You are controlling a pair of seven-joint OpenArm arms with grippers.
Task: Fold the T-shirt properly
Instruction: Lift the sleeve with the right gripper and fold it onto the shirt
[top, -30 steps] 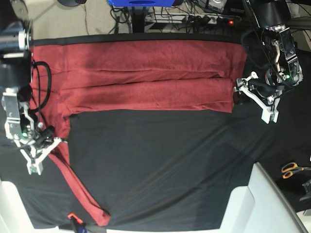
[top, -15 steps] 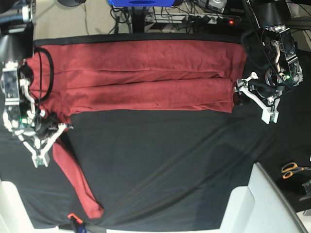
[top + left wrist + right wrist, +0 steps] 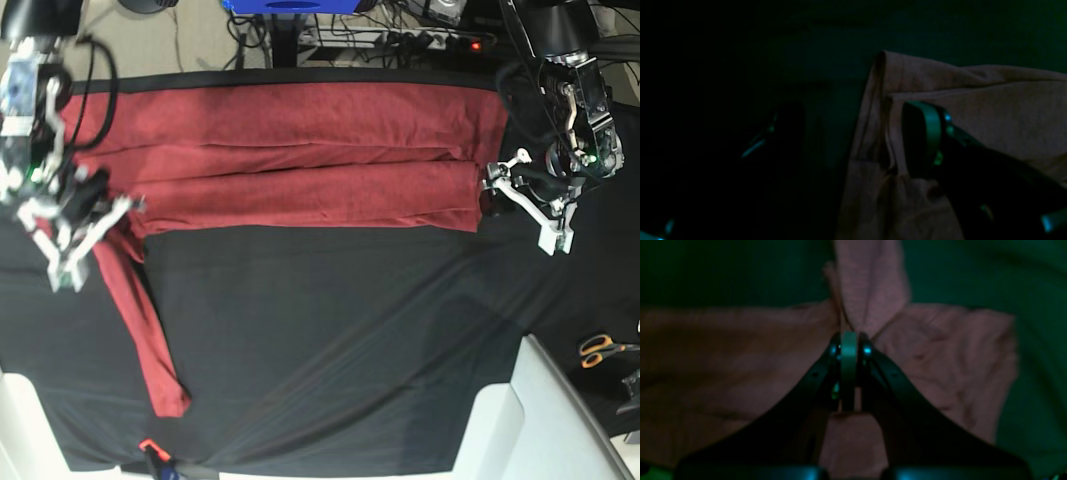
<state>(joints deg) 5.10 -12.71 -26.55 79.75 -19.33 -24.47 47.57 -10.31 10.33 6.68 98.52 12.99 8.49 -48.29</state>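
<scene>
Shirt (image 3: 300, 160) lies flat on black cloth (image 3: 330, 340) over the bench, folded lengthwise into a long band across the far side, creases running along it. One sleeve (image 3: 145, 320) hangs off the band's camera-left end and trails diagonally toward the near edge, cuff down near the cloth's near-left corner.

R end effector (image 3: 95, 215) (camera-left in base view): jaws fully closed, pinching shirt fabric at the sleeve/body junction. R wrist view confirms: fingers (image 3: 870, 366) pressed together w/ a bunch of fabric (image 3: 870, 290) gathered up btw the tips, cloth tented around the pinch.

L end effector (image 3: 515, 190) (camera-right): jaws spread wide, nothing gripped. Sits at the band's other end, at the shirt's corner. L wrist view is very dark; one finger (image 3: 920, 140) rests over the shirt edge (image 3: 880, 110), other finger is off the fabric over the cloth, barely visible. Can't tell if the pad actually touches the fabric.

Off the cloth: scissors (image 3: 605, 350) w/ orange handles at camera-right, small orange item (image 3: 148, 446) at the near edge, cables and power strip (image 3: 420, 40) behind the bench.
</scene>
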